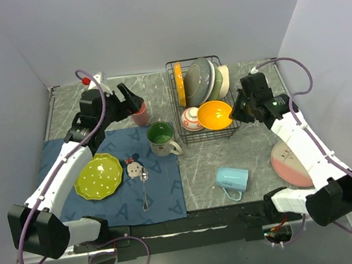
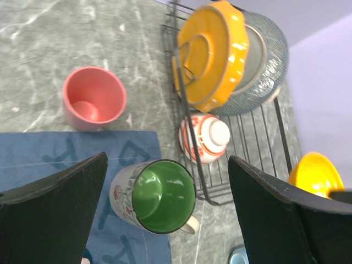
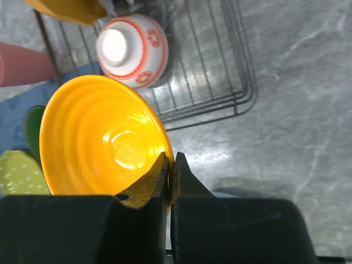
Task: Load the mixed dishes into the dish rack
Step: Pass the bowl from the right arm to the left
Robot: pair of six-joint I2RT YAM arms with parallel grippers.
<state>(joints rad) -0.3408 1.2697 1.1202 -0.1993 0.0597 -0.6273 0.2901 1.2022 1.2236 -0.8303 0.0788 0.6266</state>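
Observation:
The black wire dish rack [image 1: 231, 127] [image 2: 250, 126] holds an orange scalloped plate [image 1: 179, 83] [image 2: 215, 55], grey and green dishes [image 1: 203, 79], and a small red-patterned dish [image 1: 191, 118] [image 3: 132, 49]. My right gripper [image 1: 237, 108] [image 3: 171, 165] is shut on the rim of an orange bowl [image 1: 214, 115] [image 3: 104, 135] over the rack's front right. My left gripper [image 1: 133, 100] [image 2: 165, 209] hangs open above a pink cup [image 1: 139, 115] [image 2: 94, 98] and a green-lined mug [image 1: 162, 138] [image 2: 159, 195].
On the blue cloth mat [image 1: 165, 192] lie a lime-green plate [image 1: 98, 176], a spoon [image 1: 144, 182] and a small piece beside it. A light blue mug [image 1: 233, 180] lies on its side and a pink and grey plate [image 1: 290, 163] sits front right.

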